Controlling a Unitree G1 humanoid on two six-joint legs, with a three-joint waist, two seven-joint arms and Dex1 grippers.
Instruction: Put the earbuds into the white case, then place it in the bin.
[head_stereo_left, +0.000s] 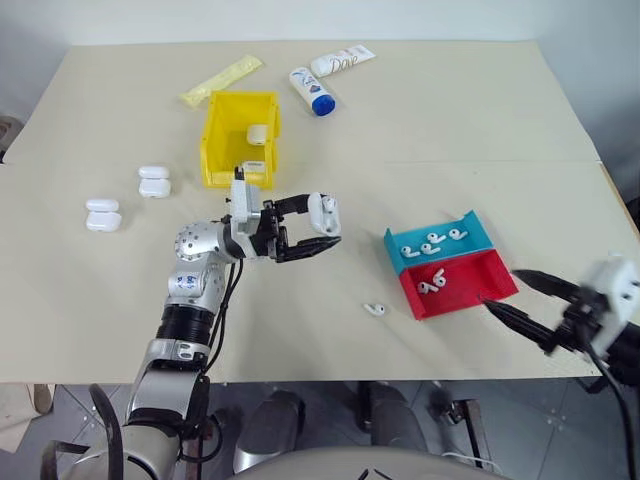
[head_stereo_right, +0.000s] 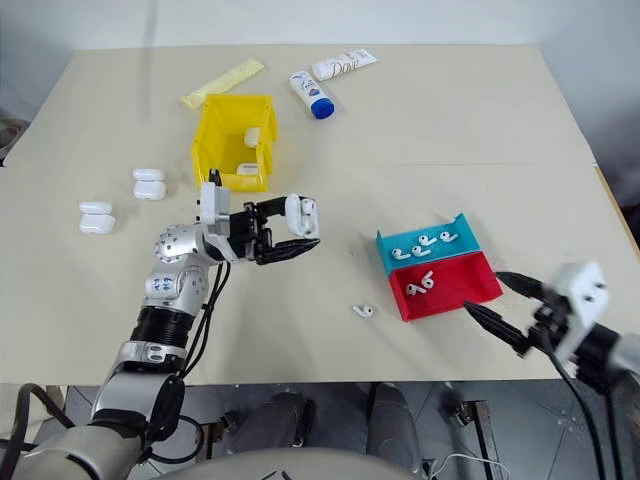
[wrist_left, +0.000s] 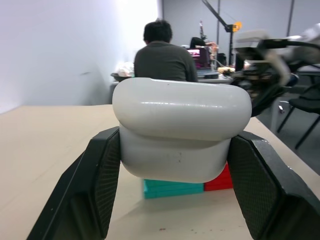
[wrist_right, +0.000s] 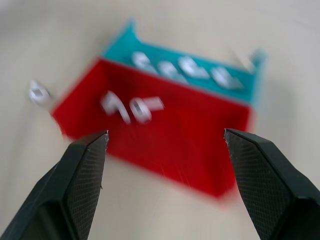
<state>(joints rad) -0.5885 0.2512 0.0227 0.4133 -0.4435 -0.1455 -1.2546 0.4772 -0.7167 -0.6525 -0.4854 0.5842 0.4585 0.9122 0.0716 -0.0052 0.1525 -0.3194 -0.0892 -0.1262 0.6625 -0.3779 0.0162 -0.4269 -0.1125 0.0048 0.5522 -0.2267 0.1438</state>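
Note:
My left gripper (head_stereo_left: 326, 226) is shut on a white case (head_stereo_left: 322, 211), held above the table just right of the yellow bin (head_stereo_left: 213, 148). In the left wrist view the case (wrist_left: 180, 135) sits squeezed between the two black fingers (wrist_left: 95, 180). My right gripper (head_stereo_left: 503, 288) hangs open and empty at the near right, just beside the red tray (head_stereo_left: 482, 276). Two earbuds (head_stereo_left: 432, 285) lie in that tray, several lie in the blue tray (head_stereo_left: 470, 224), and one earbud (head_stereo_left: 375, 309) lies loose on the table. The right wrist view shows both trays (wrist_right: 190, 145) ahead of the open fingers.
Two white cases lie inside the bin (head_stereo_left: 258, 134). Two more cases (head_stereo_left: 153, 181) (head_stereo_left: 103, 214) sit on the table's left. A yellow packet (head_stereo_left: 222, 80), a white-and-blue bottle (head_stereo_left: 312, 90) and a white tube (head_stereo_left: 342, 62) lie at the far edge. A seated person (wrist_left: 165, 57) shows beyond.

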